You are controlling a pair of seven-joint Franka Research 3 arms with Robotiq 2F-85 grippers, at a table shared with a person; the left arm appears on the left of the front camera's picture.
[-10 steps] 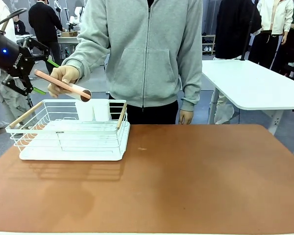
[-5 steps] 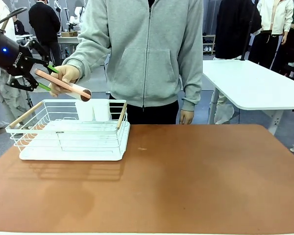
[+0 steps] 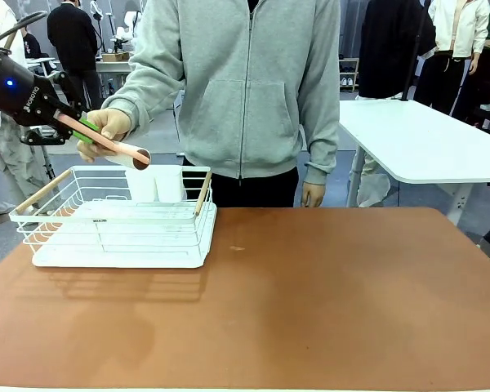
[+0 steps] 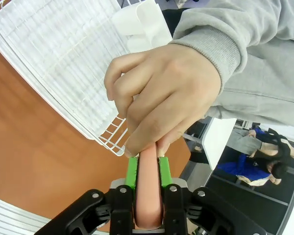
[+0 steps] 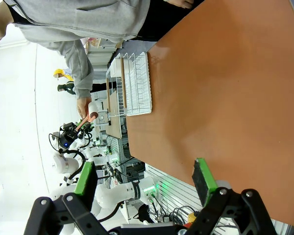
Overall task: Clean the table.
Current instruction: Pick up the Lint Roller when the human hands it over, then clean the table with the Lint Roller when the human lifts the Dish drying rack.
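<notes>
The reddish-brown table point(image 3: 310, 294) lies bare across the front view. Above its far left corner, a person's hand point(image 3: 106, 126) holds a tool with a pink handle point(image 3: 106, 140) and a white cylindrical head point(image 3: 131, 155). My left gripper point(image 3: 80, 129) is shut on the free end of that handle. In the left wrist view the green pads point(image 4: 132, 169) press both sides of the pink handle point(image 4: 148, 196), just below the person's hand point(image 4: 161, 98). My right gripper point(image 5: 144, 174) hangs open off the table's point(image 5: 225, 98) edge, nothing between its fingers.
A white wire rack point(image 3: 114, 220) with wooden handles stands at the table's far left, two white cups point(image 3: 155, 184) at its back. The person in a grey hoodie stands at the far edge. A white-topped table point(image 3: 416, 139) is behind on the right.
My left gripper moved right onto the pink handle's end and shut on it. The person's hand stayed on the handle.
</notes>
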